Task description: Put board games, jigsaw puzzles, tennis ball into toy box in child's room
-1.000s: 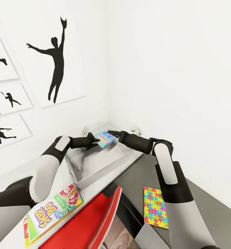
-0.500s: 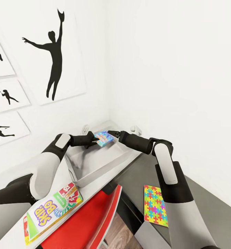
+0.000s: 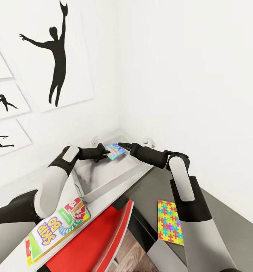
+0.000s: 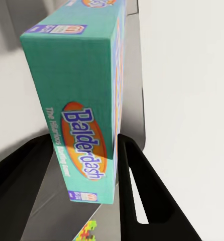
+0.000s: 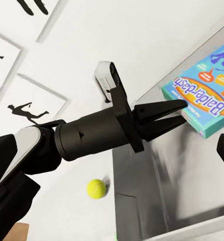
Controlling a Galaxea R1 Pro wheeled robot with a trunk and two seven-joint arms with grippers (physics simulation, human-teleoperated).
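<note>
Both arms are stretched forward and angled in toward each other, so the two grippers nearly meet out front. The left gripper (image 3: 103, 152) is clamped on the Balderdash box (image 3: 115, 151), one black finger (image 4: 142, 191) on each side of the box's narrow edge, holding it up in the air. From the right wrist view you can see the left gripper (image 5: 180, 114) pinching the corner of the box (image 5: 205, 103). The right gripper (image 3: 122, 145) points at the box from the other side, close to it, can't tell if its fingers are spread or closed. Left elbow is bent and low, right forearm runs nearly level from a raised elbow.
</note>
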